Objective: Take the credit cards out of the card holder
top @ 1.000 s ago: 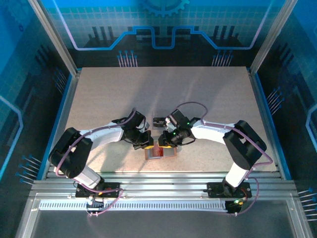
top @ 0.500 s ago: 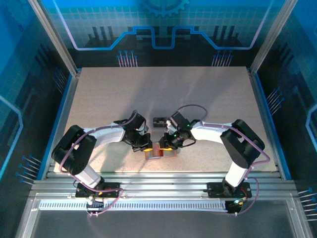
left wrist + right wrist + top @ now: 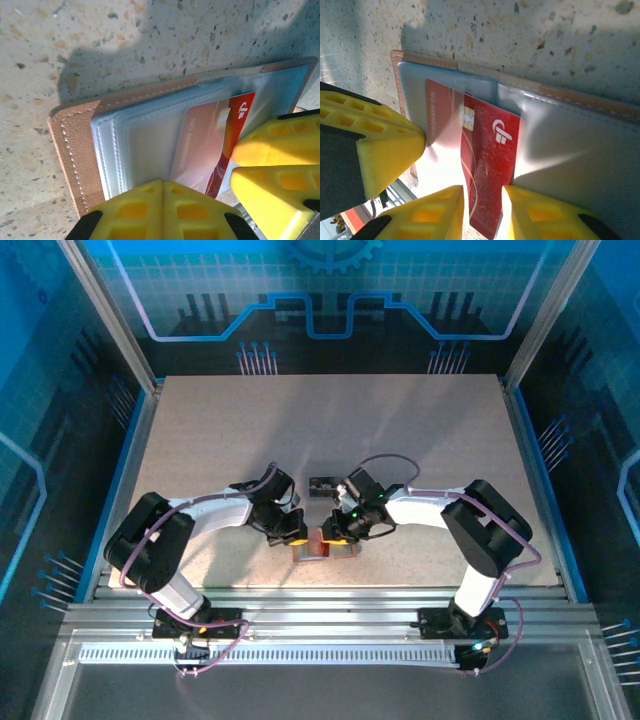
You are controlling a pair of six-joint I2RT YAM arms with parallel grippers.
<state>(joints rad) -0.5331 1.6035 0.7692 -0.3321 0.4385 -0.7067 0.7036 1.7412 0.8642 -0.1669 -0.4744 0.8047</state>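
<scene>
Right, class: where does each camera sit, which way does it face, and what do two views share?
Top external: above and behind the arms, facing down at the table; both arms show.
Left wrist: on the left arm, facing the card holder; shut left gripper shows.
Right wrist: on the right arm, facing the red card; right gripper flanks its end.
Shared by both wrists: the red card.

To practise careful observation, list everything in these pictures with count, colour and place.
table: one, pale speckled, beneath everything.
card holder: one, salmon-pink, pale blue-grey pockets, open on the table's near part.
red card: one, red, partly out of a pocket.
small dark object: one, blackish, just behind the hands.
arms: two, white and black, from the near edge.
left hand: one, yellow fingers, shut, over the holder.
right hand: one, yellow fingers, flanking the red card's end.
</scene>
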